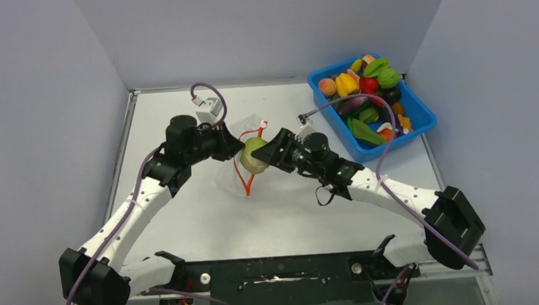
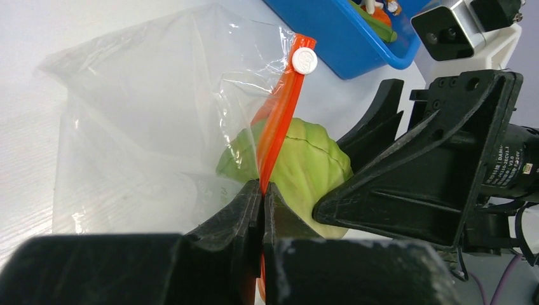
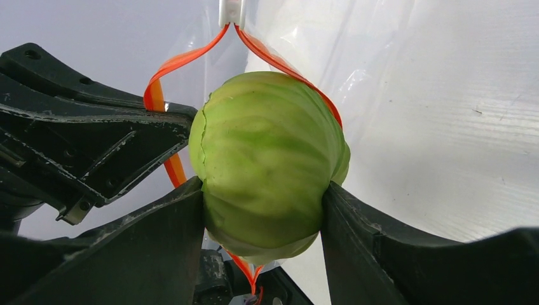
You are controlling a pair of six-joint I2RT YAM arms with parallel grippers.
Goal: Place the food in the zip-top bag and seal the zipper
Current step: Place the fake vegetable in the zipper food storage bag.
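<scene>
The clear zip-top bag (image 1: 234, 170) hangs from my left gripper above mid-table, its mouth held apart. My left gripper (image 1: 236, 146) is shut on one side of the orange-red zipper (image 2: 277, 130), lifting that lip; the white slider (image 2: 304, 60) sits at the strip's far end. My right gripper (image 1: 267, 155) is shut on a green round cabbage (image 1: 254, 155), seen large in the right wrist view (image 3: 267, 162), and holds it in the bag's mouth between the two zipper strips (image 3: 286, 67). The cabbage also shows in the left wrist view (image 2: 305, 166), partly behind the strip. The bag's body (image 2: 146, 121) holds no food that I can see.
A blue plastic tub (image 1: 420, 118) at the back right holds several toy fruits and vegetables (image 1: 361, 87). Its corner shows in the left wrist view (image 2: 343, 44). Grey walls close in the table on three sides.
</scene>
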